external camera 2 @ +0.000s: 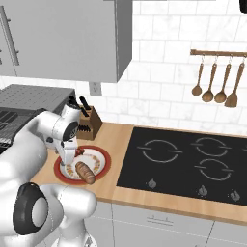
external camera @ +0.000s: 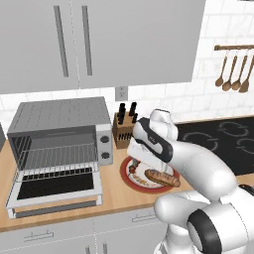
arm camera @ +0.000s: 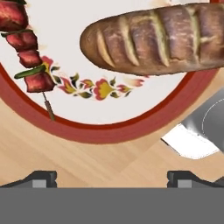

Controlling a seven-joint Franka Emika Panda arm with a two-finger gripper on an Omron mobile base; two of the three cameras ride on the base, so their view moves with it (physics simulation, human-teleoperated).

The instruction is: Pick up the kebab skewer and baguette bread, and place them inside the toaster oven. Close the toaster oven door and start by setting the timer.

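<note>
While the claw (arm camera: 112, 178) hangs over the near edge of the plate (arm camera: 109, 131), its two tips stand wide apart and hold nothing. Only the wood of the bench (arm camera: 87, 162) shows between the tips in the hand view.

On the plate lies the baguette (arm camera: 162, 37), a long brown loaf with pale cuts across it. Beside it, but not touching it, lies the skewer (arm camera: 28, 54) with red chunks and a green bit on a thin stick. One end of the stick points out toward the red rim. The plate is white with a red rim and small flowers painted on it.

From the left base view, the plate (external camera: 127, 177) sits on the bench (external camera: 111, 193) just to the right of the oven (external camera: 59, 129), and the baguette (external camera: 162, 178) lies on the near side of it. The arm bends down over the plate, and the hand hides most of the far side of it.

Wide open, the oven door (external camera: 54, 188) lies flat on the bench in front of the oven. A wire rack (external camera: 59, 156) shows inside. Two round knobs (external camera: 104, 148) sit on the right side panel.

Behind the plate stands a knife block (external camera: 122, 128) by the wall. A black stove top (external camera 2: 188, 164) lies to the right, and wooden spoons (external camera 2: 214, 79) hang on the wall above it.
</note>
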